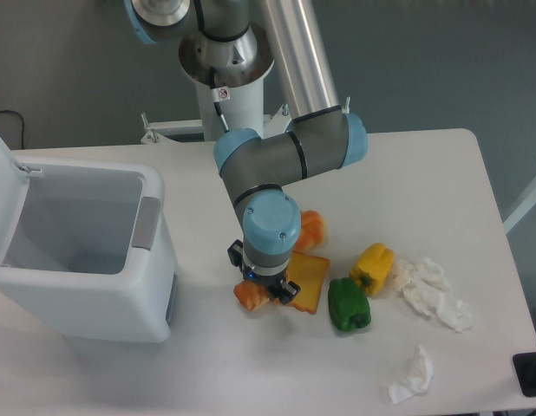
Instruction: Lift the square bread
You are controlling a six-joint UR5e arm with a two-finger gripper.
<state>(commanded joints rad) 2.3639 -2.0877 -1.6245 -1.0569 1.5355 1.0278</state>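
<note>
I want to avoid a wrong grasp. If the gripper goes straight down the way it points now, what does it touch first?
Probably the croissant-like roll, not the square bread. The gripper sits over the roll's right end, by the bread's left edge; depth is unclear from this view.

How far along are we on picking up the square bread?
Approach looks done: the end effector is down at table level over the left edge of the square bread, and over the croissant-like roll. In hand: closing in for a grasp, though the wrist hides whether the fingers are shut on anything. Left: the bread lies flat on the table, so gripping and lifting remain.
</note>
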